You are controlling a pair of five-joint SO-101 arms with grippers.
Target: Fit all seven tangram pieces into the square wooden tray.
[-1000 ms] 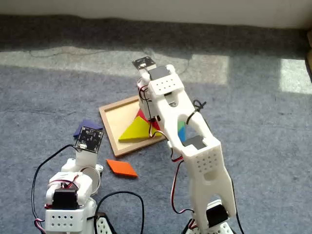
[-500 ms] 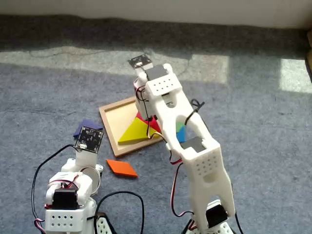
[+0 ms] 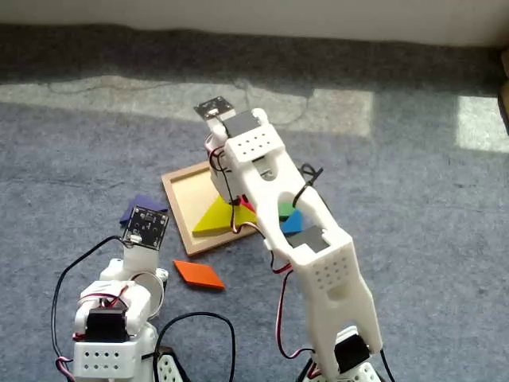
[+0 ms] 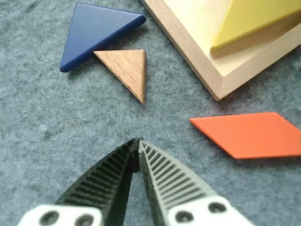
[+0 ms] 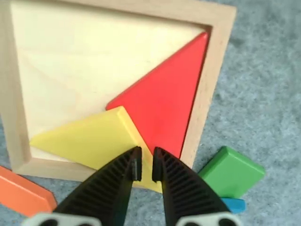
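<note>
The square wooden tray (image 5: 208, 80) is lying on the grey desk (image 3: 413, 199), its pale floor being partly covered by two pieces. A red triangle (image 5: 164, 103) is lying flat against one rim. A yellow triangle (image 5: 89, 141) is touching it and sitting tilted, one corner being carried over the rim. Just outside that corner a green block (image 5: 230, 172) is being propped on a light-blue piece (image 5: 233, 205). An orange parallelogram (image 4: 249, 134) is lying near the tray, and a navy triangle (image 4: 96, 30) is being touched by a small bare-wood triangle (image 4: 124, 68). The right gripper (image 5: 146, 164) is being held over the yellow triangle, jaws narrowly apart and empty. The left gripper (image 4: 138, 141) is being held above the desk, jaws closed on nothing.
</note>
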